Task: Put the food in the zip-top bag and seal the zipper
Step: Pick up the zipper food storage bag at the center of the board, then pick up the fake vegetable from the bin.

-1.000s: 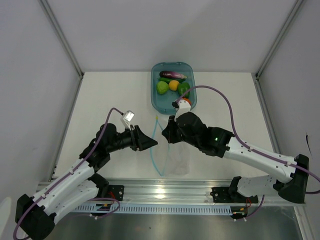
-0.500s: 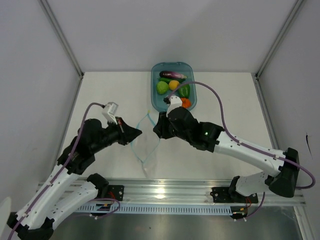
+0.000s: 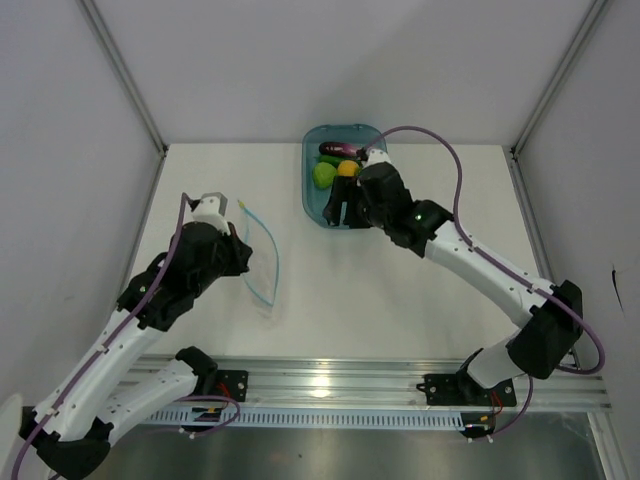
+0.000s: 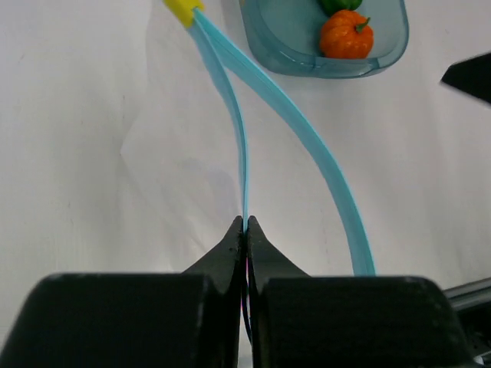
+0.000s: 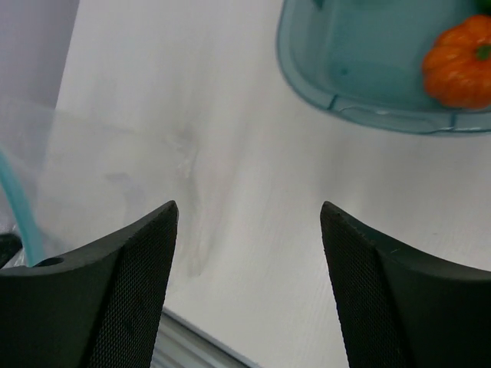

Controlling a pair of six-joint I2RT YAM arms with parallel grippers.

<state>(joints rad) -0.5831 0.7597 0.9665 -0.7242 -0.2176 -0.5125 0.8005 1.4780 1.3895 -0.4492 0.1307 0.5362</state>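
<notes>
Seen from above, our left gripper (image 4: 245,225) is pressed together on one side of the zipper (image 4: 230,100), the light blue strip along the mouth of the zip-top bag (image 4: 165,146). The bag sits at the left of the white tabletop (image 3: 400,290), well apart from the teal tray (image 4: 285,34). The other strip bows away, so the mouth gapes open.

Our right gripper (image 5: 248,208) is spread and holds nothing, and it hangs at the near edge of the tray. All the food lies in the tray. The orange-red piece (image 4: 347,34) is nearest, with the eggplant (image 3: 338,150), green fruit (image 3: 323,175) and yellow ball (image 3: 347,169) behind it.

We judge three risks:
- Only one lip is pinched, so the limp bag may sag shut or slide when a piece is pushed in.
- The round pieces may squirt out of the grip.
- The carry across bare tabletop leaves room for a drop.

A tug by the left arm might also pull the thin strip free.
</notes>
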